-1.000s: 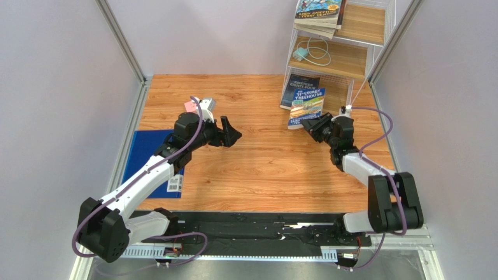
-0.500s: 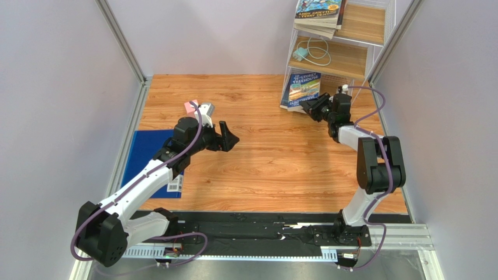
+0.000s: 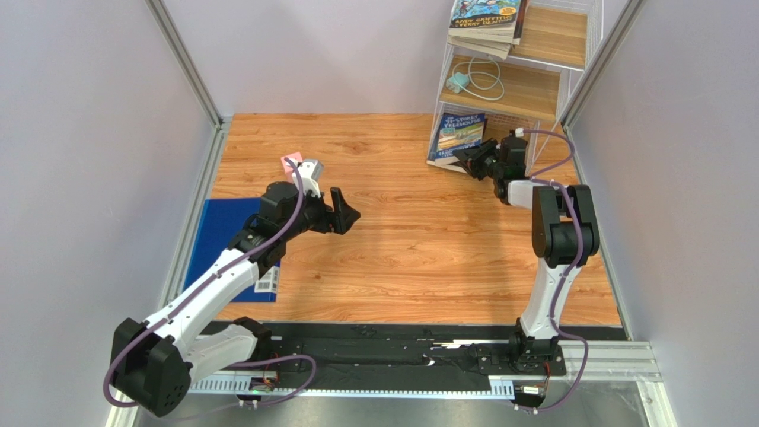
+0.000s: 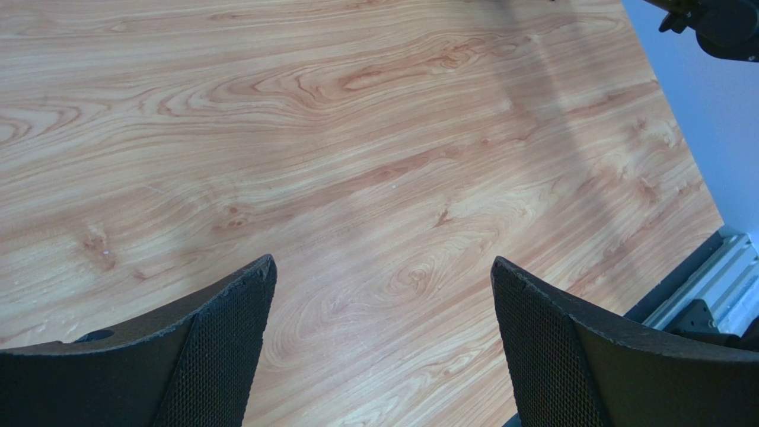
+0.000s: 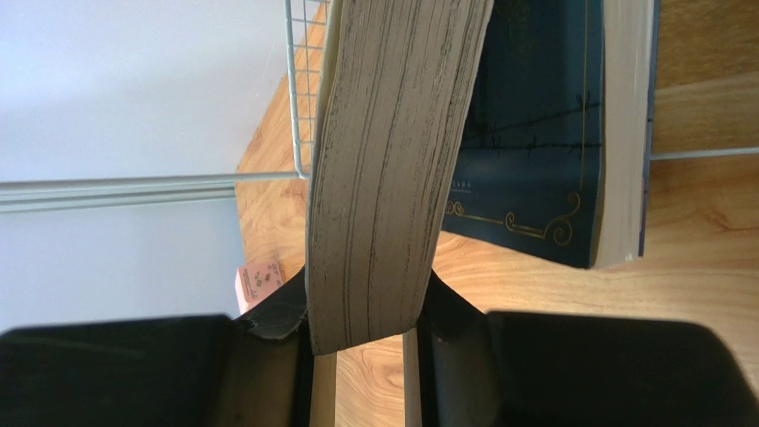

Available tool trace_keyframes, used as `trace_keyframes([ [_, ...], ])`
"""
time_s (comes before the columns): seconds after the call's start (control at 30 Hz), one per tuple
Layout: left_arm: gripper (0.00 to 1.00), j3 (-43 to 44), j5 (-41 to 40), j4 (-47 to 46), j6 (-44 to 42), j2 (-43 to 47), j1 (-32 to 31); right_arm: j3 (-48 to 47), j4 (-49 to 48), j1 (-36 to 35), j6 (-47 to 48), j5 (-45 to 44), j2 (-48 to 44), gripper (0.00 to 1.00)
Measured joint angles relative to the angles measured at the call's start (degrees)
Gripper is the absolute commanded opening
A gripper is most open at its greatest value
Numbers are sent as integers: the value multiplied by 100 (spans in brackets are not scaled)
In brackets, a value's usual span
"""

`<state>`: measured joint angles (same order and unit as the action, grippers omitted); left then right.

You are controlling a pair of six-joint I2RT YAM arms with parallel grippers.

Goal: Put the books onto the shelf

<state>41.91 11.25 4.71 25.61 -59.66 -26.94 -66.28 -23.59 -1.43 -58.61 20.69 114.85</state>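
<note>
Shelf point(image 3: 534, 93): white wire rack with wooden tiers, directly ahead of the right hand point(image 5: 365, 334).
Worktop point(image 4: 356, 133): bare wood below the left hand point(image 4: 381, 271), whose fingers stand wide apart and hold nothing.
Treehouse paperback point(image 5: 392, 160): clamped across its covers by the right hand. It reaches away from the fingers into the bottom tier, just beside Nineteen Eighty-Four point(image 5: 534, 133).
Judgement: thick, fairly stiff. The page block stays straight and firm in the grip.

Lighting is bright, even and diffuse. Shadows on the table point(image 3: 401, 258) are faint and soft-edged. The overhead view is sharp. The right wrist view renders the book point(image 5: 383, 178) page edges crisply.
</note>
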Motion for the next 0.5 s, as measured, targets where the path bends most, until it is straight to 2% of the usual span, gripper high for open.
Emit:
trace_keyframes([
  [0.23,94,-76,-2,37,-24,144,4,-122,-216,0,-229,-101,291,1],
  [0.5,94,-94,-35,90,-55,365,11,-778,-243,2,-374,107,866,6],
])
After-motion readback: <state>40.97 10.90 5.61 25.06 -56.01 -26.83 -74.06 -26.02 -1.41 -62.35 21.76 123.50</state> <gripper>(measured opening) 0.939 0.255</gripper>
